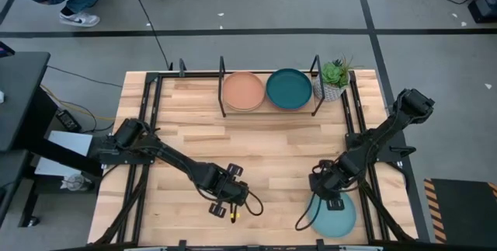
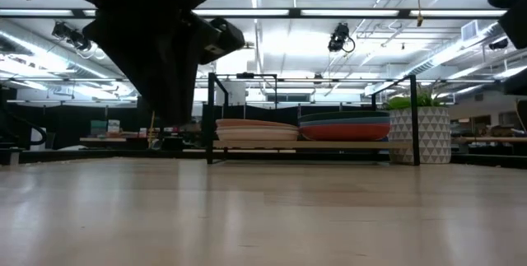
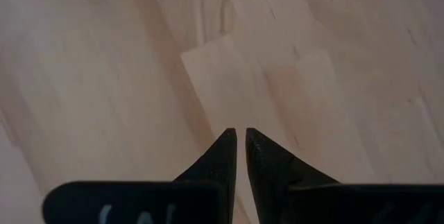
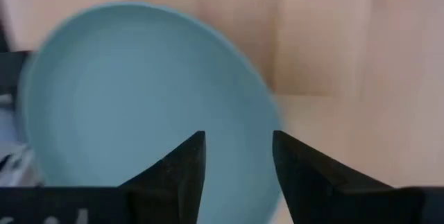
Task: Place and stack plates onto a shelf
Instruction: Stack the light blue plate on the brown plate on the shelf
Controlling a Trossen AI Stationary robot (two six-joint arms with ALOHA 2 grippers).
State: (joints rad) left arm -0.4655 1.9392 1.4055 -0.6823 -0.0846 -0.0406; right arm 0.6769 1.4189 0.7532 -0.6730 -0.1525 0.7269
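A light aqua plate (image 1: 335, 216) lies flat on the table near its near right corner and fills much of the right wrist view (image 4: 139, 99). My right gripper (image 1: 331, 195) (image 4: 237, 137) hovers open above the plate's rim, one finger over the plate and one past its edge. My left gripper (image 1: 231, 198) (image 3: 241, 132) is shut above bare wood near the table's near edge. The black rod shelf (image 1: 269, 109) stands at the far edge and carries two stacks of plates, terracotta (image 1: 243, 91) on top of the left one, dark teal (image 1: 289, 88) on the right one.
A small green plant in a white patterned pot (image 1: 334, 80) (image 2: 418, 134) stands right of the shelf. Black frame rails run along the table's left (image 1: 147, 127) and right sides. Bare wood lies between the grippers and the shelf. A person's leg and shoe show beyond the far left.
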